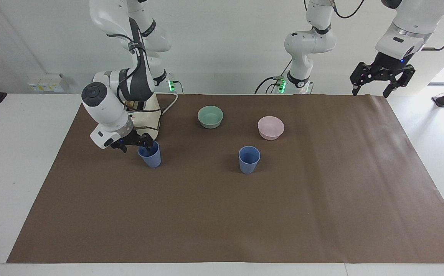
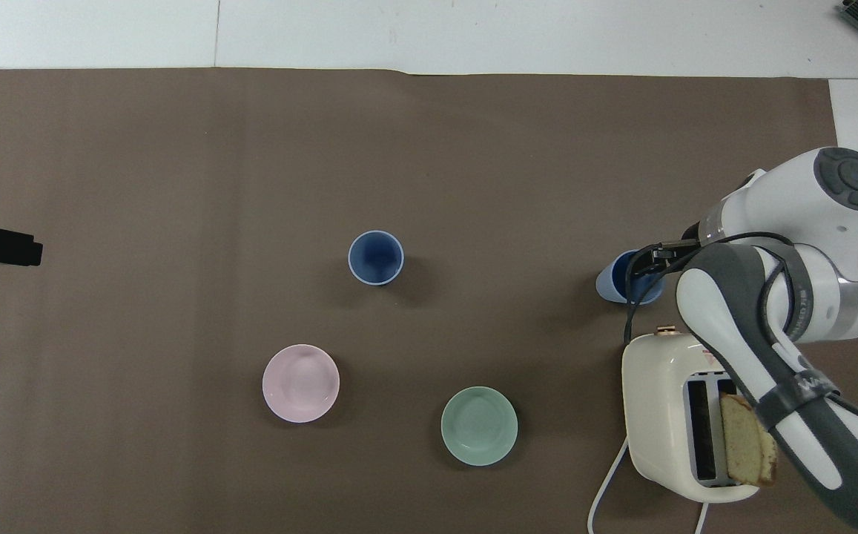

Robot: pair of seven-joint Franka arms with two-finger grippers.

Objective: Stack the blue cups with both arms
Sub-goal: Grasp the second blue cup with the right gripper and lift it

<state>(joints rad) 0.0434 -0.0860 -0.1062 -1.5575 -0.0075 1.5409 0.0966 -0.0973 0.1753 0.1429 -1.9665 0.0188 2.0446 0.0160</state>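
- Sitting upright on the brown mat (image 1: 222, 214), both blue cups are apart and unstacked, so the toaster (image 2: 666, 415) is serving as the landmark for every place.
- One blue cup (image 1: 149, 154) is standing just beside the toaster, farther from the robots than it.
- The other blue cup (image 1: 249, 159) is standing well away from the toaster toward the left arm's end, also farther from the robots than it.
- The right gripper (image 1: 136, 143) is reaching down at the cup next to the toaster, its fingers spread apart, with one fingertip dipping inside the rim and nothing being clamped.
- The left gripper (image 1: 379, 76) is hanging high over the mat's side edge, well away from the toaster at the left arm's end, fingers spread and carrying nothing.
- The green bowl (image 1: 210, 116) is sitting beside the toaster, and the pink bowl (image 1: 271, 127) is lying farther along from the toaster toward the left arm's end.
- A bread slice (image 2: 746, 450) is sticking up from a toaster slot.
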